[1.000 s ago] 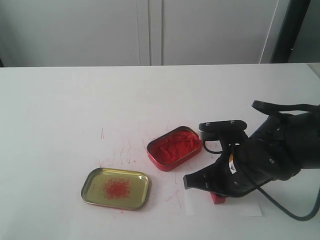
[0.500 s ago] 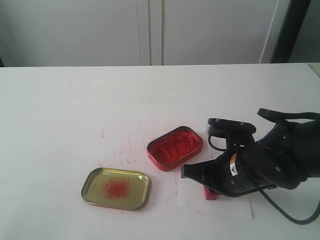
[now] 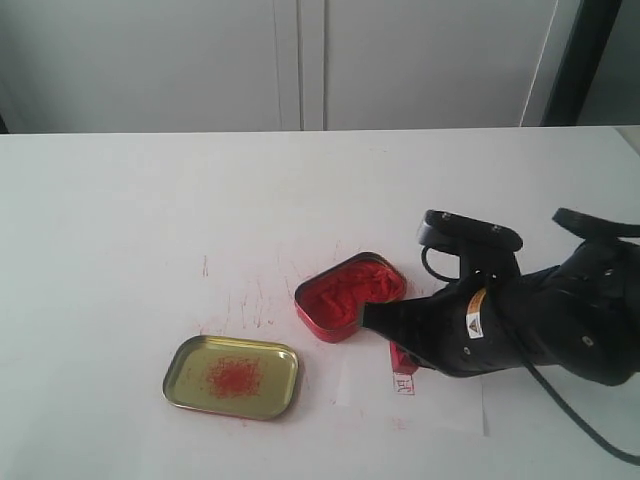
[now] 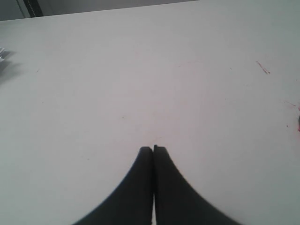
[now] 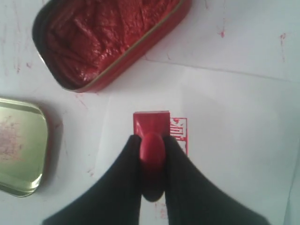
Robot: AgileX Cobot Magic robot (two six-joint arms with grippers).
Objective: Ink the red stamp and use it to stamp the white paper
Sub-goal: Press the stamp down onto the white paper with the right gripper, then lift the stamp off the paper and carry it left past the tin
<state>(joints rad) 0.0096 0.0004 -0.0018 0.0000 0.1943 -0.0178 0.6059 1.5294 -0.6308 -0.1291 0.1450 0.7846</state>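
Observation:
My right gripper is shut on the round handle of the red stamp, which hangs just above the white paper. A red rectangular imprint shows on the sheet right beside the stamp's square base. From the exterior view the stamp peeks out under the black right gripper, with the imprint in front of it on the paper. My left gripper is shut on nothing above bare tabletop.
The red tin of ink paste lies open just beyond the paper. A shallow gold lid with red smudges sits to its front left. Red smears mark the white table around them.
The right gripper has moved left and lifted with the stamp, uncovering a fresh red imprint on the paper. The paper has shifted left with it.

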